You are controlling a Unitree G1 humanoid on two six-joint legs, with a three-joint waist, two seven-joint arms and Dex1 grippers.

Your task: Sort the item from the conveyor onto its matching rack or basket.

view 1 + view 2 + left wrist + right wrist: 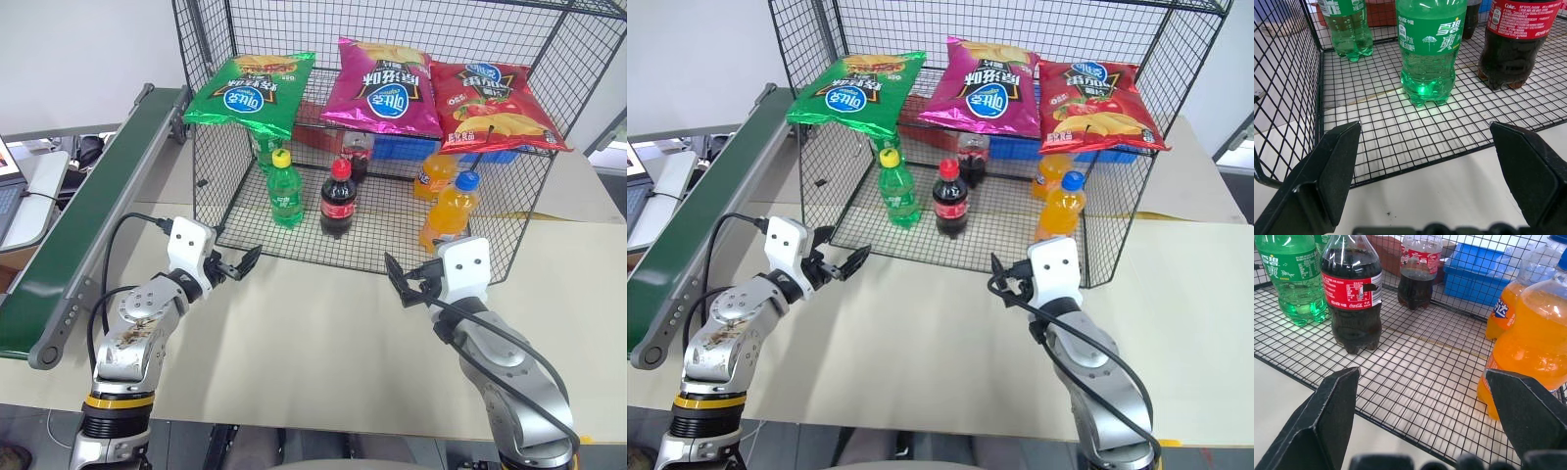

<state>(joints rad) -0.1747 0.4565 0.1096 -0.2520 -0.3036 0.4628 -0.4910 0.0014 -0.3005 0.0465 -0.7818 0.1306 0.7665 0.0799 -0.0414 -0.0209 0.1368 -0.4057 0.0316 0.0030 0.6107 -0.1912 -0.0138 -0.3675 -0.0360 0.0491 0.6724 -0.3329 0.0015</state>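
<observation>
Left eye view: wire cage (509,211) holds cola bottle (339,199) (upright) — beside green bottle (285,190).

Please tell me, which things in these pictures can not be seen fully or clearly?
- Near end of the conveyor: cut off by the head view's left edge.
- Cap of the front cola bottle: cut off by the right wrist view's top edge.
- Second cola bottle: partly hidden behind the front one and under the purple chip bag.
- Rear orange bottle: its top is hidden by the red chip bag.
</observation>
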